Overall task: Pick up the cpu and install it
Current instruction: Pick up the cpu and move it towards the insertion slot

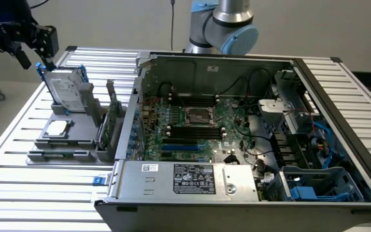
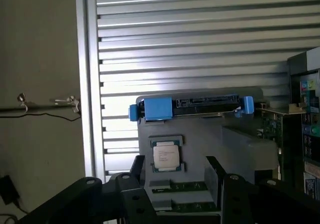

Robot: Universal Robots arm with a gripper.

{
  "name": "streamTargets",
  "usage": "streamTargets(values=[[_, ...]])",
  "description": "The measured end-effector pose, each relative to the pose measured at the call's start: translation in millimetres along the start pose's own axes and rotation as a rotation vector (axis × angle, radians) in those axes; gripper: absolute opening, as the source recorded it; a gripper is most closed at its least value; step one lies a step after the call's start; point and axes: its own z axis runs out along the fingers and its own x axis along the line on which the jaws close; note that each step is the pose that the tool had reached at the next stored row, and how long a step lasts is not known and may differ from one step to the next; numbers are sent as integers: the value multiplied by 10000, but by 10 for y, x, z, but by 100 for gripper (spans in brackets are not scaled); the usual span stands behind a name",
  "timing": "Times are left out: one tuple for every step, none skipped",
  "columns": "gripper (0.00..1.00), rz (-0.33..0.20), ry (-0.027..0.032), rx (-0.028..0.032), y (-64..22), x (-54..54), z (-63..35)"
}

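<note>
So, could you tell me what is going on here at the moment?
The arm's gripper hangs open and empty above the grey parts stand beside the opened computer case. The cpu lies flat on that stand, near the upright hard drive, not yet picked up. The socket is inside the case.

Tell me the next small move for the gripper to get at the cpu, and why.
Probably bring the gripper down toward the cpu, keeping it lined up between the fingers. The jaws stand apart and hold nothing. The cpu lies flat in the grey holder, untouched. In the exterior view the gripper hangs high, up by the hard drive, well above the chip.
</note>
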Motion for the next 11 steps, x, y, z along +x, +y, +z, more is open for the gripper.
streamTargets(values=[[60,-69,31,3,-7,-1,17],[60,-142,68,7,-14,-2,33],[60,-221,110,12,-21,-3,48],[60,-303,152,16,-27,-3,63],[60,-383,196,20,-33,-4,79],[60,-458,239,25,-40,-5,92],[60,-531,273,29,-47,-6,108],[60,-606,295,33,-53,-6,125],[60,-686,314,36,-60,-8,144],[60,-764,331,40,-66,-8,162],[60,-841,349,44,-72,-9,179]])
